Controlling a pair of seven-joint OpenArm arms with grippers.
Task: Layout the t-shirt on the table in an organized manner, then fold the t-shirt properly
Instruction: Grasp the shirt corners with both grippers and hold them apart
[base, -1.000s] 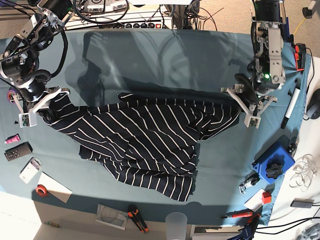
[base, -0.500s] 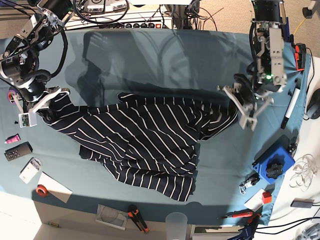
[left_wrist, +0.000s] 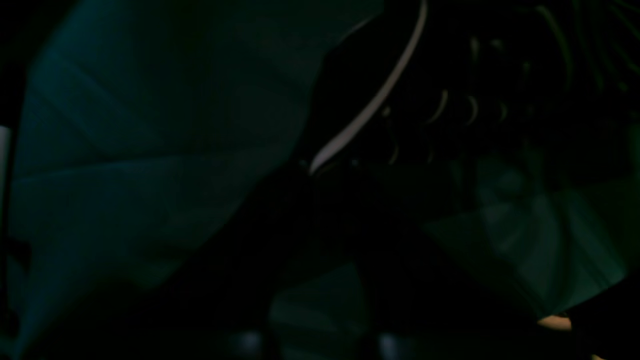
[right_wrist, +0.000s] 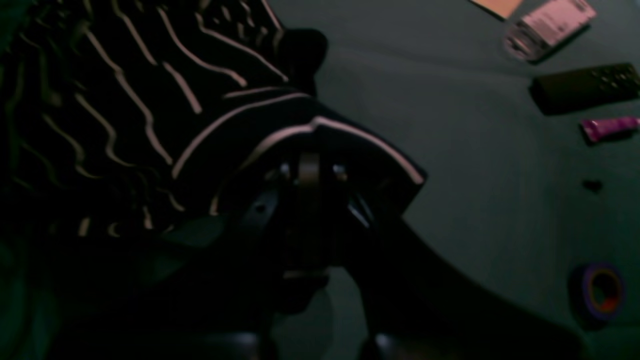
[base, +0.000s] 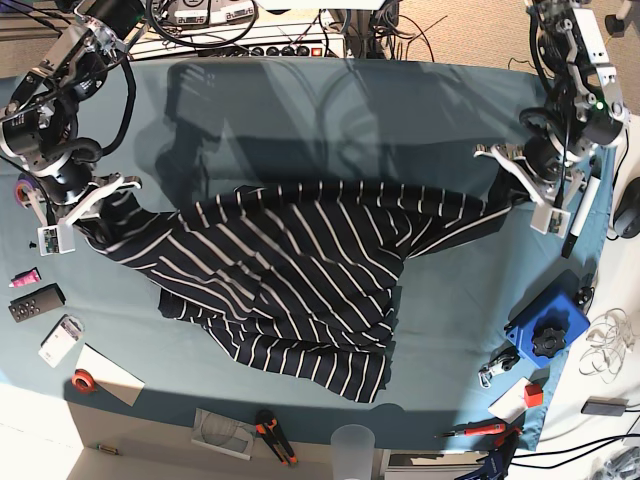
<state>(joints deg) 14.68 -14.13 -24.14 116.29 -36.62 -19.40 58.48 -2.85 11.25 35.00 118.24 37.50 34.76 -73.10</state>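
On the teal surface the soft, floppy t-shirt sags between the left hand and right hand, each closed on one end, best held by its corners.

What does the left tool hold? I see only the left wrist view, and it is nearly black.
Observer: In the base view, the left tool grips one end of the shirt.
Operator: And the right tool?
Observer: The right tool is shut on the opposite end; the right wrist view shows striped cloth bunched at its jaws.
Operator: Is the shirt flat?
Observer: No. Its top edge is stretched between both tools, but the lower part lies wrinkled on the table.
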